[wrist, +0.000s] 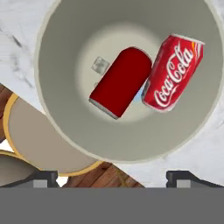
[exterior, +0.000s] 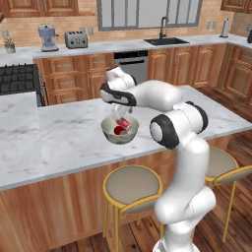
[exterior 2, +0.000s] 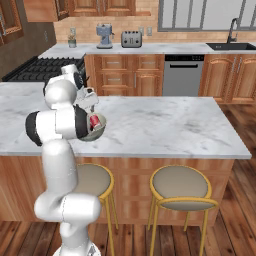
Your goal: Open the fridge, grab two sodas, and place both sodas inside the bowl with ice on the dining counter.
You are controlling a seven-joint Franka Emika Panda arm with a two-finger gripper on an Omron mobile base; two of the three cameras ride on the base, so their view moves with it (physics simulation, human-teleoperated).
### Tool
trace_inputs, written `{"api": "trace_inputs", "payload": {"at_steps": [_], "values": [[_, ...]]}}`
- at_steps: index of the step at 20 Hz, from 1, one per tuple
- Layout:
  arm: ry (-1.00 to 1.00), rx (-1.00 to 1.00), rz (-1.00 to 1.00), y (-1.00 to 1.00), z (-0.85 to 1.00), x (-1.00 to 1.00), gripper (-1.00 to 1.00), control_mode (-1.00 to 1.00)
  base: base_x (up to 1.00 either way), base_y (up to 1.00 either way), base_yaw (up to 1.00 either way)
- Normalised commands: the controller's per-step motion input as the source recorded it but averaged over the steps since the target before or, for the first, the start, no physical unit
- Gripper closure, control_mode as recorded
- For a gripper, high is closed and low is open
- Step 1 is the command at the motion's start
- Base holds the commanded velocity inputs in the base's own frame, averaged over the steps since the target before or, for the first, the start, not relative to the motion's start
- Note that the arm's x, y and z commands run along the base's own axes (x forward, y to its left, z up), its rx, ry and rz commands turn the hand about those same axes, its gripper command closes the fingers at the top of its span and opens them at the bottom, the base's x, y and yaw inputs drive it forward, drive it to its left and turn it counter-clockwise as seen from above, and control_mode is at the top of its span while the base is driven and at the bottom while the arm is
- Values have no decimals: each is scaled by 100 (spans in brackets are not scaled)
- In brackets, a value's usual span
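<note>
The grey-green bowl (exterior: 109, 136) stands near the front edge of the marble dining counter (exterior: 64, 133). Two red sodas lie on their sides inside it: a plain-faced can (wrist: 122, 81) and a can with white lettering (wrist: 173, 74), touching each other. A small ice cube (wrist: 100, 65) rests on the bowl's floor beside them. My gripper (wrist: 112, 177) hovers straight above the bowl (wrist: 57, 65), open, with its fingertips (wrist: 43, 178) wide apart and nothing between them. From the right, my gripper (exterior 2: 90, 102) hangs over the bowl (exterior 2: 98, 132) and a red can (exterior 2: 94, 121). The fridge is out of view.
Yellow-legged stools (exterior: 133, 184) (exterior 2: 182, 185) stand under the counter's front edge, one directly below the bowl. Behind the counter run wood cabinets with a dishwasher (exterior 2: 183, 75), stove (exterior: 18, 78), sink (exterior: 165, 41), toaster (exterior: 76, 39) and coffee machine (exterior: 47, 37).
</note>
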Motion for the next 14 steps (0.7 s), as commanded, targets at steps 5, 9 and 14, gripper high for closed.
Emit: {"api": "trace_inputs", "payload": {"at_steps": [5, 9, 14], "values": [[-20, 6, -16, -27, 2, -99, -100, -100, 0, 0, 0], [-18, 8, -22, -11, 17, -93, -100, -100, 0, 0, 0], [-25, 7, -19, -16, 40, -79, -100, -100, 0, 0, 0]]}}
